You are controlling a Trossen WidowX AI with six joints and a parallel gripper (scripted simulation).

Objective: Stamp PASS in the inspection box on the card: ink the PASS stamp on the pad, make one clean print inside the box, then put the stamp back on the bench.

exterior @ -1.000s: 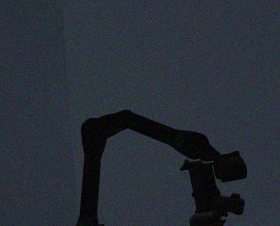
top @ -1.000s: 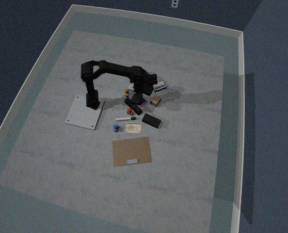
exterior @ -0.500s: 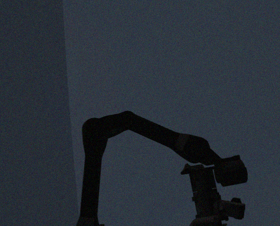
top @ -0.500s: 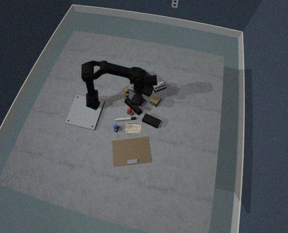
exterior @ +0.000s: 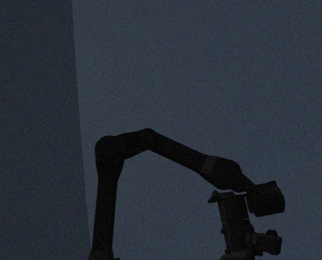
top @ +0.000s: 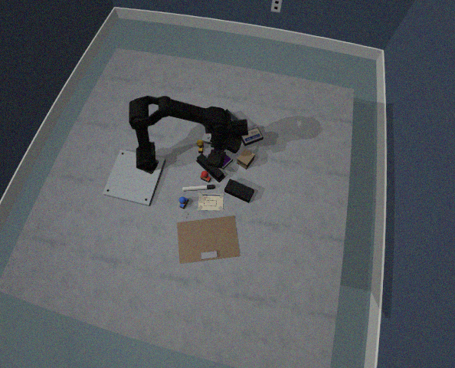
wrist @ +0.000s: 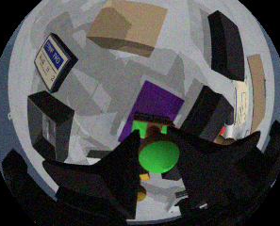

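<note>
My gripper (wrist: 153, 132) is shut on a stamp with a green round knob (wrist: 158, 154) and a green base. It holds the stamp at the near edge of a purple ink pad (wrist: 154, 108); I cannot tell whether the base touches the pad. In the top view the gripper (top: 216, 158) stands over the purple pad (top: 224, 161), and the stamp is hidden by the fingers. The cream card (top: 211, 202) lies nearer the front, and shows at the right edge of the wrist view (wrist: 241, 104). The exterior view shows only the dark arm (exterior: 233, 207).
Close around stand a red stamp (top: 204, 175), a blue stamp (top: 183, 202), a yellow stamp (top: 200, 145), a marker pen (top: 198, 187), a long black block (top: 210, 168), a black box (top: 239, 190), a small cardboard box (top: 245, 159), a blue-labelled box (top: 253, 136) and a brown board (top: 207, 239).
</note>
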